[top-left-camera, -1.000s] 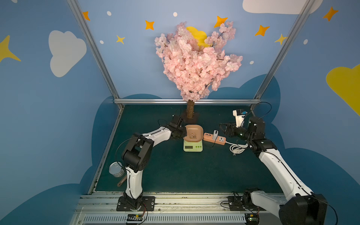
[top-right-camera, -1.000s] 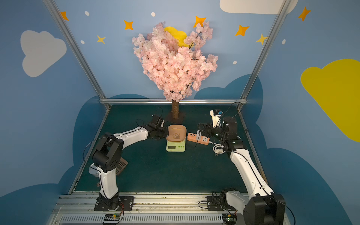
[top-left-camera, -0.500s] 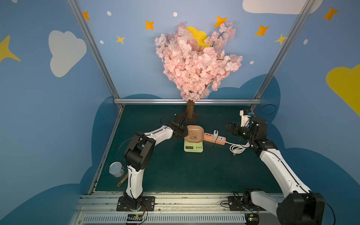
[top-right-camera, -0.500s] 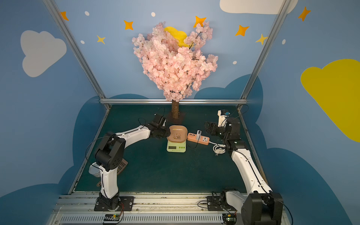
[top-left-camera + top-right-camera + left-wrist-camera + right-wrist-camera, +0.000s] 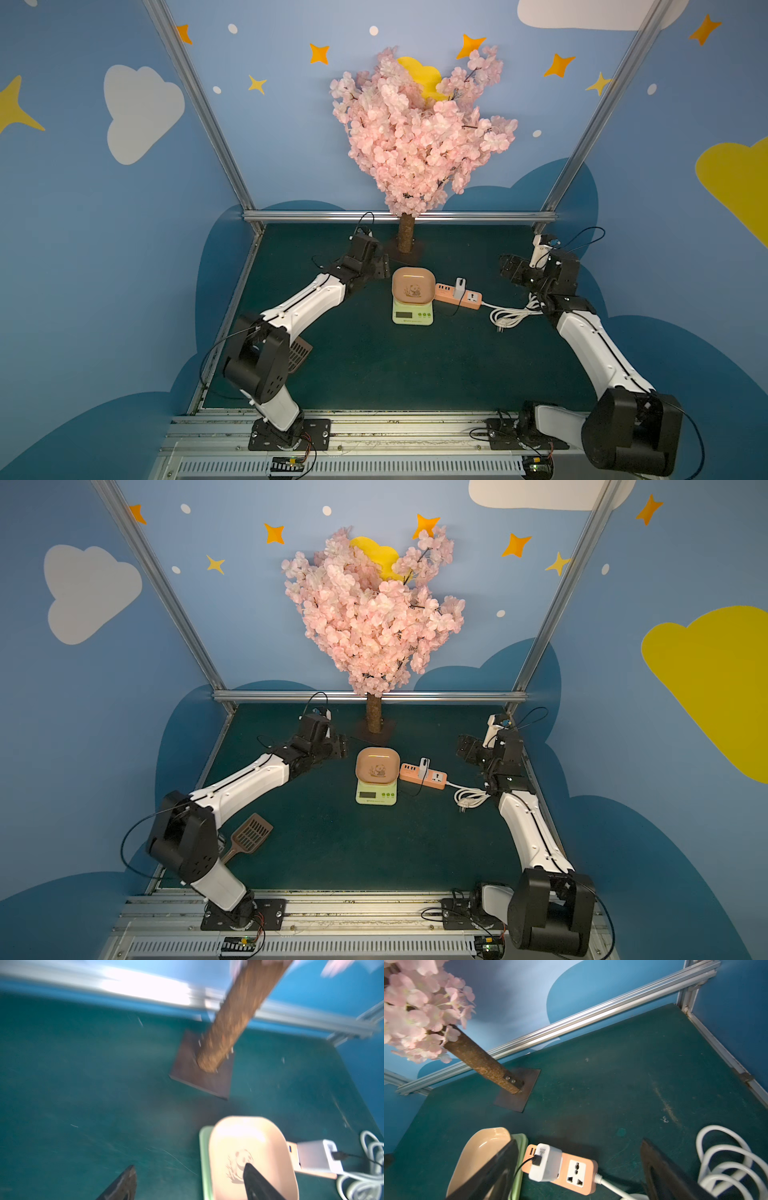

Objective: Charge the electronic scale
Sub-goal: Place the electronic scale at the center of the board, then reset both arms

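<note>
Scale (image 5: 412, 316) is sitting on the table (image 5: 374, 365) just beside the orange power strip (image 5: 457, 296) (white charger block (image 5: 545, 1162) plugged in); left gripper (image 5: 189, 1167) is hovering by it, jaws spread and empty; right gripper (image 5: 578, 1141) is hanging near the strip, likewise released.

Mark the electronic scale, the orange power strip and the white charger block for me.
electronic scale (image 5: 413, 291): a top view, on its panda tray.
orange power strip (image 5: 471, 297): a top view, on its socket end.
white charger block (image 5: 545, 1162): right wrist view, on its white body.
</note>
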You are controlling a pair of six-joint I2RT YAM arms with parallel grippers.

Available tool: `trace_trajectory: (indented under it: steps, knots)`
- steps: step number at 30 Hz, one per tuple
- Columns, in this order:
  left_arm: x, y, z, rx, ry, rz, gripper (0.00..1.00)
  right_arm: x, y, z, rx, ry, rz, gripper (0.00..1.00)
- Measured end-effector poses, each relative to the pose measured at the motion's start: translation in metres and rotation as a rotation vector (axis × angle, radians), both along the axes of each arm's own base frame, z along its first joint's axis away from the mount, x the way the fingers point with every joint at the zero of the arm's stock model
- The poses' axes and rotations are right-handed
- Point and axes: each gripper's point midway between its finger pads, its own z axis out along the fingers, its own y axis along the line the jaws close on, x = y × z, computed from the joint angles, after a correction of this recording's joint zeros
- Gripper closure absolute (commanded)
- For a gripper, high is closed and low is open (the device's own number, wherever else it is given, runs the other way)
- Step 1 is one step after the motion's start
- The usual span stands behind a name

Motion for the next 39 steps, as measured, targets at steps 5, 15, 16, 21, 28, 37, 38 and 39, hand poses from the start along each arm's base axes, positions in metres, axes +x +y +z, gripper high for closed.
trace_trajectory:
  steps: [5, 15, 16, 21, 28, 37, 38, 39]
  knots:
    - [-0.017, 0.075, 0.023, 0.134, -0.166, 0.142, 0.00, 0.014, -0.028, -0.037, 0.016, 0.079, -0.084, 0.04]
    - [-0.073, 0.184, -0.043, 0.394, -0.244, 0.344, 0.00, 0.017, -0.058, -0.084, -0.015, 0.186, -0.156, 0.05]
    - [-0.076, 0.193, -0.047, 0.408, -0.235, 0.369, 0.00, 0.016, -0.058, -0.086, -0.021, 0.188, -0.154, 0.05]
    - [-0.083, 0.218, -0.063, 0.404, -0.243, 0.440, 0.00, 0.001, -0.058, -0.116, -0.053, 0.192, -0.148, 0.05]
    - [-0.093, 0.222, -0.117, 0.350, -0.194, 0.386, 0.00, -0.003, -0.053, -0.124, -0.105, 0.176, -0.096, 0.05]
    - [-0.074, 0.211, -0.084, 0.298, -0.277, 0.330, 0.00, -0.029, -0.030, -0.154, -0.136, 0.133, -0.011, 0.05]
    - [-0.074, 0.210, -0.084, 0.298, -0.277, 0.326, 0.00, -0.028, -0.027, -0.151, -0.146, 0.115, -0.001, 0.05]
    - [-0.075, 0.210, -0.085, 0.302, -0.272, 0.323, 0.00, -0.027, -0.025, -0.148, -0.153, 0.099, 0.006, 0.05]
